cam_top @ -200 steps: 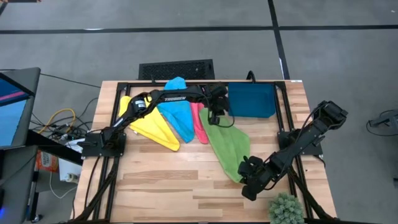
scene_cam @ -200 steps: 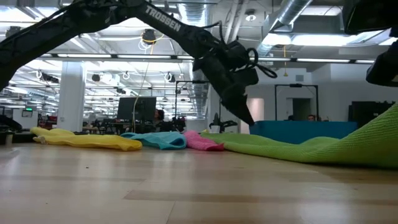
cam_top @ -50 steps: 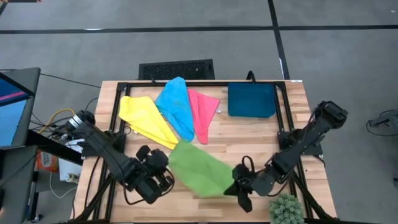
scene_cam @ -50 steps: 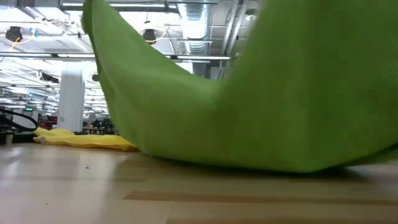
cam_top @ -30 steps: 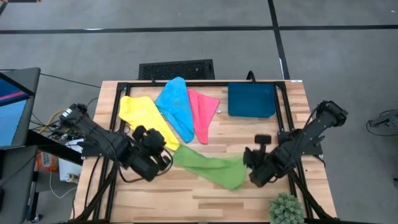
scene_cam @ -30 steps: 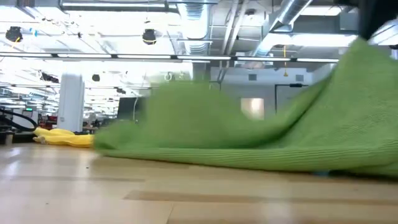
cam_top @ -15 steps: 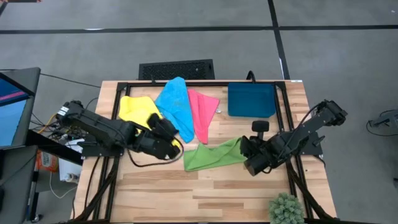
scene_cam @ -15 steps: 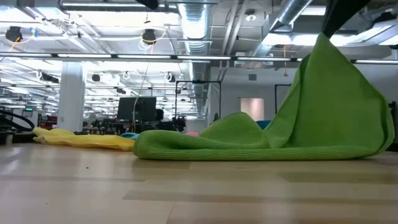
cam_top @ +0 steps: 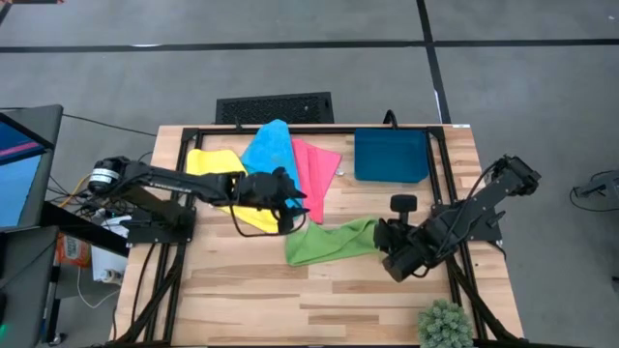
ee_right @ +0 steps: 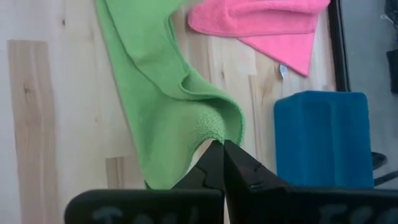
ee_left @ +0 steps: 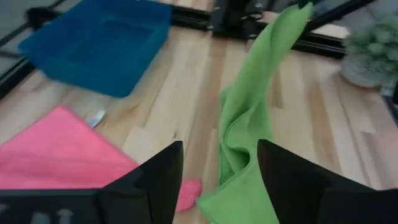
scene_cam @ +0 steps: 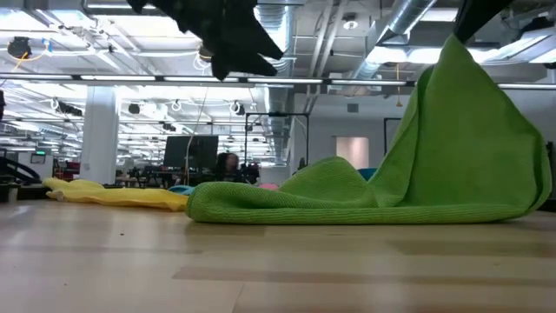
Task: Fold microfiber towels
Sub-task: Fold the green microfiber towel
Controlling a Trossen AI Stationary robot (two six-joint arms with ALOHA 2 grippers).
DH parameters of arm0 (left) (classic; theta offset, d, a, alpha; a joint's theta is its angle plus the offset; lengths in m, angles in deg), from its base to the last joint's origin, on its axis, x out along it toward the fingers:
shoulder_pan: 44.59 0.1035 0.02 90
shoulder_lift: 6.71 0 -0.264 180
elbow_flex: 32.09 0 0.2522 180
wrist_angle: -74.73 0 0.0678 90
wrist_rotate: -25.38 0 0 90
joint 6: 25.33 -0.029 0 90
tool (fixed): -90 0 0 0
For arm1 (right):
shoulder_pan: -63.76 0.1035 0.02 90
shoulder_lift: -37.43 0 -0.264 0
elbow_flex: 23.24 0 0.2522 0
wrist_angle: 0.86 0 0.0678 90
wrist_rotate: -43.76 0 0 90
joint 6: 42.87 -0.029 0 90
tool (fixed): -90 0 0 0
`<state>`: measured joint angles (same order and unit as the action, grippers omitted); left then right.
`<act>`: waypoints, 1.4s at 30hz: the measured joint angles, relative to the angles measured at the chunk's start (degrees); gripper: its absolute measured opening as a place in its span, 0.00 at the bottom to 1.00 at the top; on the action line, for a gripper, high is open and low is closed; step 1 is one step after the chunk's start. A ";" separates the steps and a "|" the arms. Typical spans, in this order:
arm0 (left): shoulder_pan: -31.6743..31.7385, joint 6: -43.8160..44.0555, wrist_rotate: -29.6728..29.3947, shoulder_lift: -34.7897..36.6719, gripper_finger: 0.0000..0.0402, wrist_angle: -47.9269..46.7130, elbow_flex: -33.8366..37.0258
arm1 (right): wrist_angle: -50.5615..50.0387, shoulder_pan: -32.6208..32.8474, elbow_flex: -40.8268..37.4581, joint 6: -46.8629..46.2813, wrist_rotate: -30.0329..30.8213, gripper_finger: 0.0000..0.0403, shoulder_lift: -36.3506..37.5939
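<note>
1. I read the job as barely begun: the green towel (cam_top: 334, 242) lies bunched in a long strip on the wooden table (cam_top: 290, 300), in the middle, between the two arms, with no clean fold in it that I can see.

2. My right gripper (ee_right: 219, 163) has its fingers pinched together on one end of the green towel. In the low view that end is lifted into a peak while the other end rests on the wood.

3. My left gripper (ee_left: 219, 163) has its fingers spread wide with nothing between them. It hangs above the table near the pink towel (cam_top: 314, 174), with the free end of the green cloth just ahead of it.

4. Left to do, as I judge it: the yellow towel (cam_top: 208, 164), the sky-blue towel (cam_top: 271, 155) and the pink one lie loose and overlapping at the far side, none folded small. The dark blue tray (cam_top: 391, 155) beside them looks bare.

5. Hard to make out: the left arm covers part of the yellow and blue cloths from above. In the low view the green heap hides most of the pink and blue ones, and the right gripper above its fingertips is cut off at the frame's top.
</note>
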<state>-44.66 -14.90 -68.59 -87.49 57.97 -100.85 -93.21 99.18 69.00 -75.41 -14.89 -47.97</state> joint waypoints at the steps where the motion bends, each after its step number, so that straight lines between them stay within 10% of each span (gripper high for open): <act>1: 0.97 -1.31 1.78 -0.56 0.51 0.34 0.06 | 0.09 0.19 -0.02 -0.28 -0.01 0.04 0.00; 7: 4.30 -5.74 12.61 -7.95 0.49 5.19 -0.36 | 1.53 0.19 -0.02 -0.46 -0.15 0.05 0.00; 35: 4.66 -13.00 20.29 -28.17 0.48 6.67 -3.30 | 2.56 0.24 -0.03 -0.48 -1.53 0.06 0.01; 42: 4.87 -12.95 20.65 -27.75 0.33 6.00 -3.39 | 2.60 0.24 -0.04 -0.47 -1.52 0.05 0.02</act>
<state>-39.78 -27.85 -47.94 -115.24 63.97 -104.24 -90.61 99.42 68.96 -75.88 -16.41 -47.96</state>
